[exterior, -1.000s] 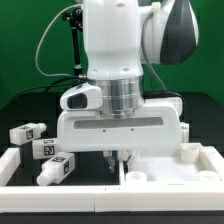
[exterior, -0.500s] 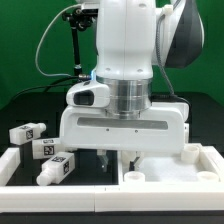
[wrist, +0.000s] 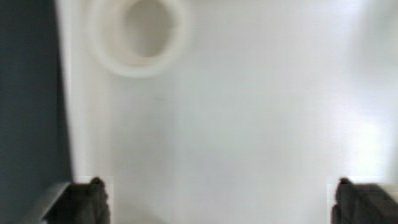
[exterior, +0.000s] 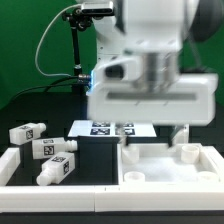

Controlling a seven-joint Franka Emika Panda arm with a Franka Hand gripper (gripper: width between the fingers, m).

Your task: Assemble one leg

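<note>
Three white legs with black-and-white tags lie at the exterior view's left: one (exterior: 27, 131) at the back, one (exterior: 52, 147) in the middle, one (exterior: 57, 168) in front. My gripper (exterior: 153, 135) hangs blurred over the large white panel (exterior: 160, 168) at the exterior view's right, apart from the legs. In the wrist view the gripper (wrist: 219, 203) is open and empty, its dark fingertips (wrist: 86, 200) wide apart over the white panel (wrist: 249, 110) and a round socket (wrist: 139, 35).
The marker board (exterior: 112, 129) lies behind the panel. A white rim (exterior: 15, 165) borders the front left of the work area. A black stand with cables (exterior: 78, 40) rises at the back. Raised sockets (exterior: 186, 153) stand on the panel.
The arm has risen and swung toward the exterior view's right, from the panel's left edge to over its middle. It is blurred with motion. The legs have not moved.
</note>
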